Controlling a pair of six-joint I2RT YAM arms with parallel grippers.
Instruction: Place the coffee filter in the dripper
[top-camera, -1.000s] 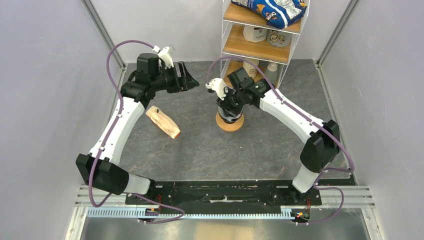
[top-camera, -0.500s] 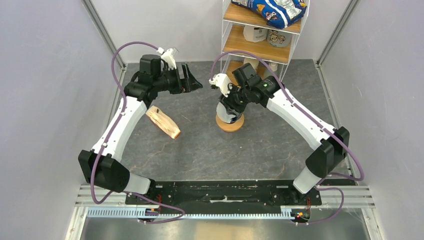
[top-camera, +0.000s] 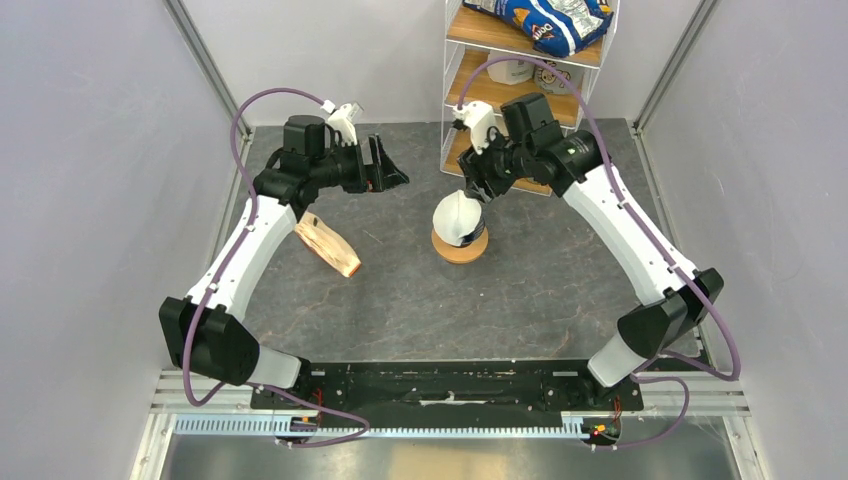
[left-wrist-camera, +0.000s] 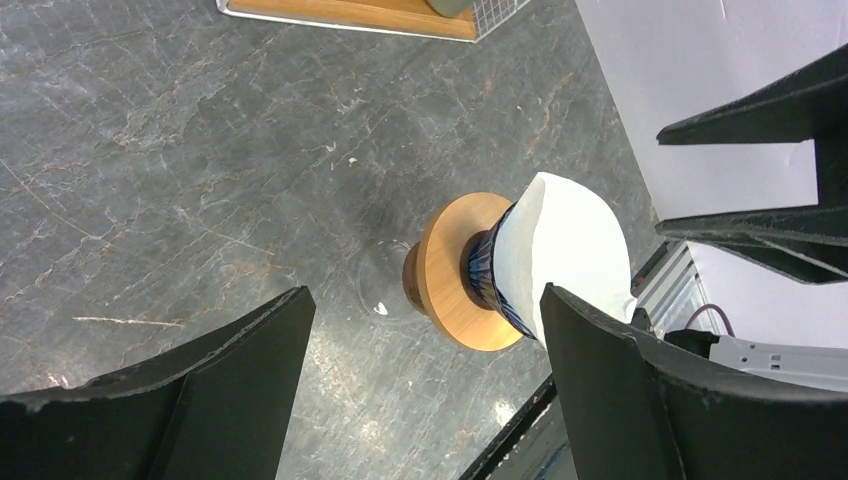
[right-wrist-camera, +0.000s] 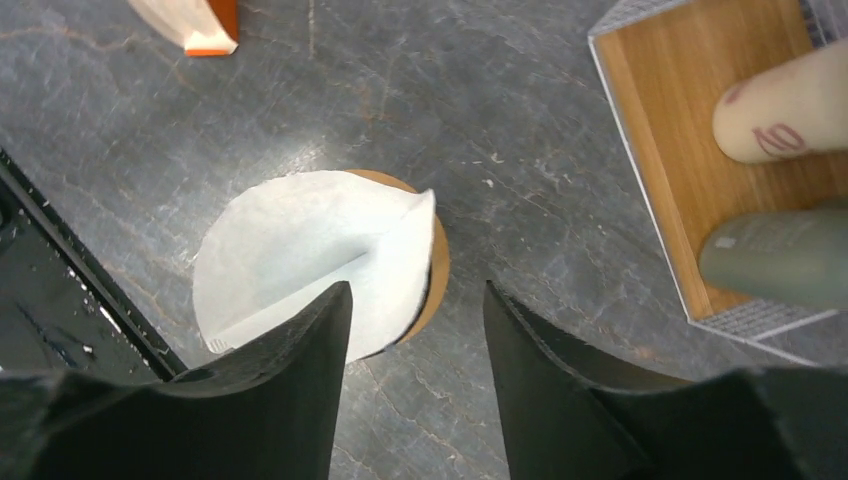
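While the filter (top-camera: 457, 213) sits in the dripper (left-wrist-camera: 490, 275), the right gripper (top-camera: 477, 188) hovers just above it, jaws apart, empty; the left gripper (top-camera: 393, 172) gapes wide, well apart leftward.

The coffee filter (right-wrist-camera: 300, 250) is thin, matt white paper with a soft crease. The dripper (left-wrist-camera: 483, 272) has a glossy, ribbed dark blue wall. The ring (left-wrist-camera: 440, 270) is smooth pale wood, and the table (left-wrist-camera: 150, 150) is matt grey with stone-like veining.

You get bright, even light, a soft faint shadow beside the dripper (left-wrist-camera: 484, 272), filter (left-wrist-camera: 565, 250) nearly washed white, table (left-wrist-camera: 200, 150) sharp.
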